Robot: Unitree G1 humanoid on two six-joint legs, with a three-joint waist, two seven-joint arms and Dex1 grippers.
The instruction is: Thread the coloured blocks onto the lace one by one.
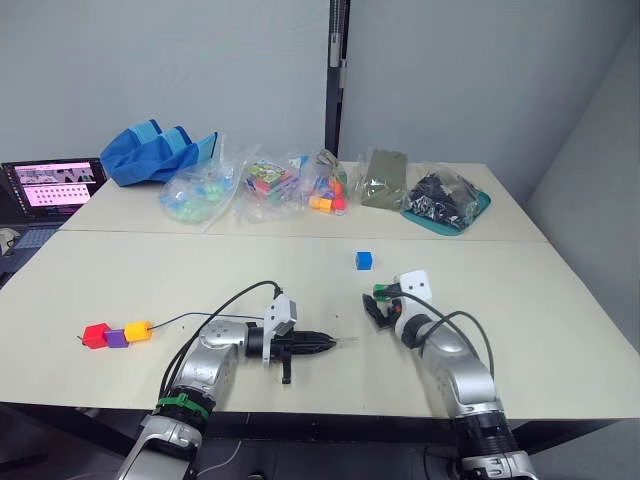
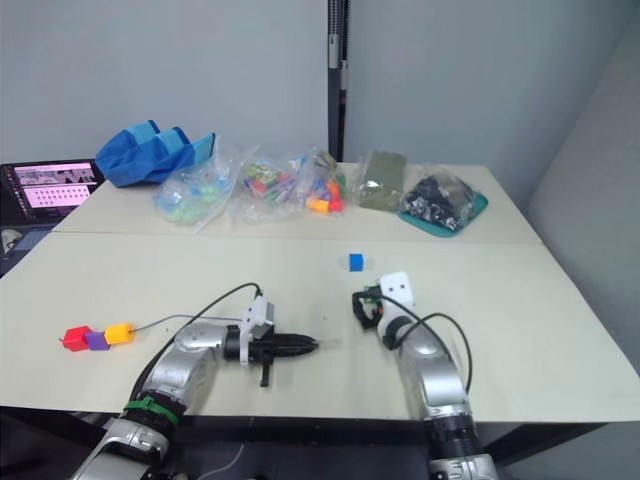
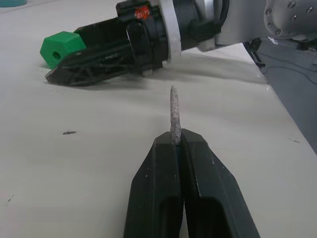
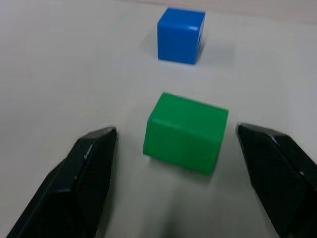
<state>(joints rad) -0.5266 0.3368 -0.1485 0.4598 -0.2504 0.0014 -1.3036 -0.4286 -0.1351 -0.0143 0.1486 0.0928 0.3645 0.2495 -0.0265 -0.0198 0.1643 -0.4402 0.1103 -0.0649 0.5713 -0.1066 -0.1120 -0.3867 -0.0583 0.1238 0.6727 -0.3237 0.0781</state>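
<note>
Threaded: red (image 1: 96, 335), purple (image 1: 117, 338), yellow-orange (image 1: 138, 330) | left claw (image 3: 174, 141) pinches lace tip (image 3: 174, 111) | right claw (image 4: 176, 148) open around green block (image 4: 184, 133) — blue block (image 4: 180, 34) just beyond it, unthreaded

Both forearms lie low over the table (image 1: 560, 330), the left gripper pointing right, the right one forward and left. The left gripper (image 3: 176, 141) has its fingers pressed together, pinching the lace tip (image 3: 174, 111). The right gripper (image 4: 176, 148) is spread wide, fingers flanking the green block (image 4: 184, 133) without touching it.
</note>
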